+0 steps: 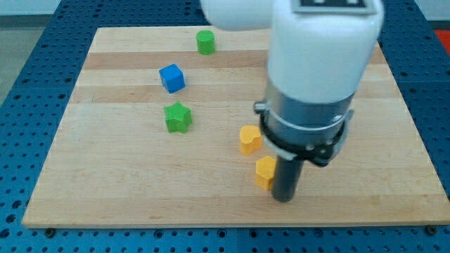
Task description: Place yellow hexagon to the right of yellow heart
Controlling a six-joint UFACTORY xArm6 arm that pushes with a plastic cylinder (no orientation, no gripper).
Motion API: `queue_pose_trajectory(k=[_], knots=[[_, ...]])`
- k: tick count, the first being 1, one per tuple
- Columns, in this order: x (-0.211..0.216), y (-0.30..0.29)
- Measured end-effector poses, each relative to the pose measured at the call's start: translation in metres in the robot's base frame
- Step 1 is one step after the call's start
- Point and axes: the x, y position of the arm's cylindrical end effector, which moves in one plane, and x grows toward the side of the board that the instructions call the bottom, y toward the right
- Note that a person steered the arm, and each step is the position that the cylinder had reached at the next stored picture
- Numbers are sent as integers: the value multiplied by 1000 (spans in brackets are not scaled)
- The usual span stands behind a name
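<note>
The yellow heart [249, 139] lies on the wooden board [105, 176], a little right of the middle. The yellow hexagon [265, 172] lies just below it and slightly to the view's right, close to it but apart. My tip [283, 198] stands right against the hexagon's right side, at its lower edge, near the board's bottom edge. The large white and grey arm body [316, 70] hangs over the board's right half and hides what lies beneath it.
A green star [178, 117] lies left of the heart. A blue cube [171, 78] lies above the star. A green cylinder [205, 42] stands near the board's top edge. The board's bottom edge runs just under my tip.
</note>
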Motion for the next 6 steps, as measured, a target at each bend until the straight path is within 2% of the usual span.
queue_pose_trajectory(k=[1,2,3,4,5,6], knots=[[-26,11],[31,6],[37,-41],[10,-43],[-42,-10],[-57,2]])
